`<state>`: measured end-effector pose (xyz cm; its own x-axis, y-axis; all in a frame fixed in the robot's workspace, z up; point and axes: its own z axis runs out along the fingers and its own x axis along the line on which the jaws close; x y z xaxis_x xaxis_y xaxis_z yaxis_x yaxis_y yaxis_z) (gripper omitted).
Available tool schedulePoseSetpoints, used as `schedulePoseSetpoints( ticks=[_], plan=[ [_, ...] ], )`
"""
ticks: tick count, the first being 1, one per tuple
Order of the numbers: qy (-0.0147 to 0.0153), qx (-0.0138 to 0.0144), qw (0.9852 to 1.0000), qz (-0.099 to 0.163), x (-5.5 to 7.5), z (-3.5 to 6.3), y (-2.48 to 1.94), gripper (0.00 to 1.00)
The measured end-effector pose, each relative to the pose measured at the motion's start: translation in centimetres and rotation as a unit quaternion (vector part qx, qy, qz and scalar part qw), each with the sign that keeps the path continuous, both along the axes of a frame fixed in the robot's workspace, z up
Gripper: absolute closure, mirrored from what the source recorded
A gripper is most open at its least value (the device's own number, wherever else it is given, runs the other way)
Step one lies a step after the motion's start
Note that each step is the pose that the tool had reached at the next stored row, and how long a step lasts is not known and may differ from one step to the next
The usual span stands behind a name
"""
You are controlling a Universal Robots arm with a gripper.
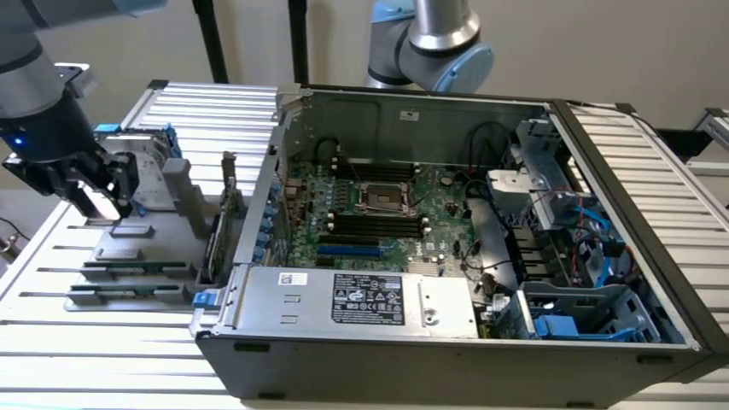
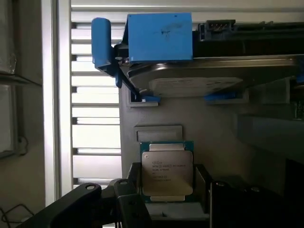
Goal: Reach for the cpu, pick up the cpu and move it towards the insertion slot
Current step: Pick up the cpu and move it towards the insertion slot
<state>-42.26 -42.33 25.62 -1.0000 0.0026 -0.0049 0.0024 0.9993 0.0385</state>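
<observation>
The cpu (image 2: 167,172), a flat square chip with a silver top and pale rim, sits between my two dark fingers (image 2: 132,187). My gripper (image 2: 167,192) is shut on its edges. In the exterior view my gripper (image 1: 101,203) hangs at the far left over the grey parts tray (image 1: 137,256), with the pale chip (image 1: 98,198) showing between the fingers. The insertion slot (image 1: 381,198), a silver-framed square socket with a dark centre, lies on the motherboard inside the open computer case, well to the exterior view's right of my gripper.
A silver hard drive with a blue bracket (image 2: 159,38) stands on the tray just beyond the chip. The case's left wall (image 1: 265,188) rises between the tray and the motherboard. A power supply (image 1: 353,299) fills the case front. A second arm (image 1: 439,43) stands behind the case.
</observation>
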Motion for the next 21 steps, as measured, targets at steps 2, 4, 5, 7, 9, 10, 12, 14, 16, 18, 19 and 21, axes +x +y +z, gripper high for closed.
schedulePoseSetpoints(
  ticks=[2, 4, 5, 7, 9, 10, 12, 14, 16, 18, 19, 21],
  plan=[
    [0.0, 0.0, 1.0, 0.0, 0.2, 0.91, 0.0, 0.45],
    [0.0001, 0.0, 1.0, 0.0, 0.4, 1.84, -0.01, 0.45],
    [0.0, 0.0001, 1.0, 0.0, 0.5, 2.28, -0.01, 0.45],
    [0.0001, 0.0, 1.0, 0.0, 0.8, 3.2, -0.02, 0.45],
    [0.0001, 0.0, 1.0, 0.0, 1.1, 4.1, -0.04, 0.45],
    [0.0, 0.0001, 1.0, 0.0, 1.3, 4.54, -0.06, 0.45],
    [0.0001, 0.0001, 1.0, 0.0, 1.8, 5.47, -0.1, 0.45],
    [0.0001, 0.0007, 1.0, 0.001, 2.4, 6.38, -0.17, 0.45],
    [0.0001, 0.0029, 1.0, 0.001, 3.2, 7.28, -0.27, 0.45],
    [0.0, 0.0054, 1.0, 0.002, 4.0, 8.21, -0.36, 0.45],
    [0.0001, 0.0066, 1.0, 0.002, 4.3, 8.66, -0.4, 0.45],
    [0.0, 0.0091, 1.0, 0.003, 5.1, 9.53, -0.47, 0.45]
  ],
)
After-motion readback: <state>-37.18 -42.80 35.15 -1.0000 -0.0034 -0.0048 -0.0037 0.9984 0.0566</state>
